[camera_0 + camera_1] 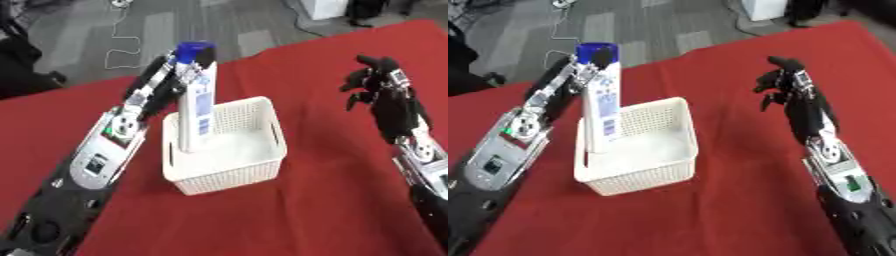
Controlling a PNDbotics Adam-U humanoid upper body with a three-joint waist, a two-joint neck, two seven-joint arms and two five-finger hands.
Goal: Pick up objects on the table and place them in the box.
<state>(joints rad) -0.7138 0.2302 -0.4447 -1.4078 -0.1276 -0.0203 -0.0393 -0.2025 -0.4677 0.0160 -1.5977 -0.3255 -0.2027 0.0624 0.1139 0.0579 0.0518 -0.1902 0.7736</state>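
Bottle [196,100]: tall, white, blue cap and blue label print. Stands nearly upright with its lower end inside the basket [229,172], against the basket's left wall; upper half rises well above the rim. Cannot tell whether the base rests on the basket floor.

Nearest: both forearms enter from the lower corners, black with silver joints. Left arm runs diagonally up from the lower left; a green light shows near its wrist.

Basket: white plastic, perforated walls, rectangular, slot handles on the short sides. Sits on the red tablecloth [289,215] between the two arms, closer to the left arm. Apart from the bottle, its inside looks white and bare.

Left hand [171,75]: at the bottle's upper part, just below the cap, fingers curled round it from the left and behind. Holds the bottle.

Right hand [785,82]: raised above the cloth, well apart from the basket on its right. Fingers slack, slightly bent, spread; nothing in it.

Far: cloth edge runs diagonally across the top; beyond it grey floor with paler stripes and a white cable [118,47] lying in loops.
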